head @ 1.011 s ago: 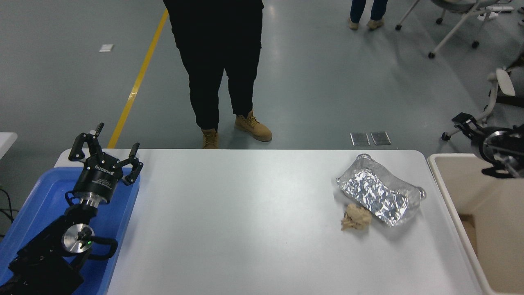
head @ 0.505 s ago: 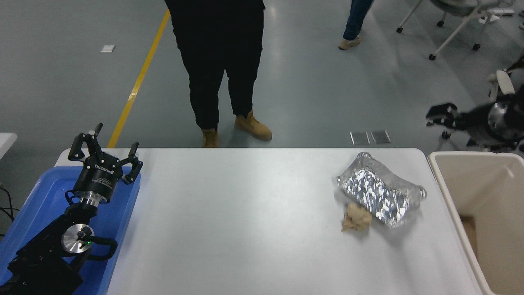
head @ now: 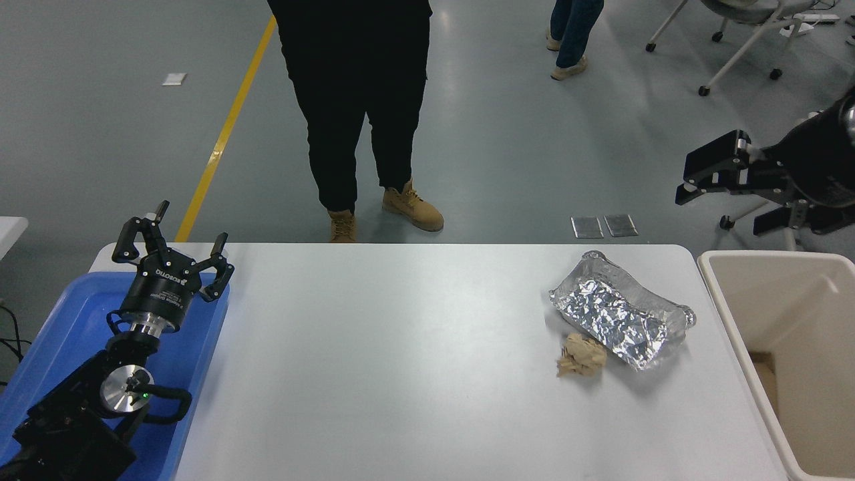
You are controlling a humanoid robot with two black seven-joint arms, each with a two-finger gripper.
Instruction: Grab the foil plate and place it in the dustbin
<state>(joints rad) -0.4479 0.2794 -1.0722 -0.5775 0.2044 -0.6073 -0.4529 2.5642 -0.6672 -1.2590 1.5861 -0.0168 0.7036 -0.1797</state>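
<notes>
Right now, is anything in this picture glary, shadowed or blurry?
Head view: the foil plate glints with bright crinkled highlights; the paper ball beside it casts a soft shadow on the white table; ceiling light streaks the grey floor; the right gripper looks sharp, not smeared.

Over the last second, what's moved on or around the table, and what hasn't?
The right gripper rose from over the dustbin and swung leftward, now open, high beyond the table's far right corner, holding nothing. A person walking in the background shifted. The foil plate, paper ball, blue tray, parked left gripper and the person standing opposite stayed put.
</notes>
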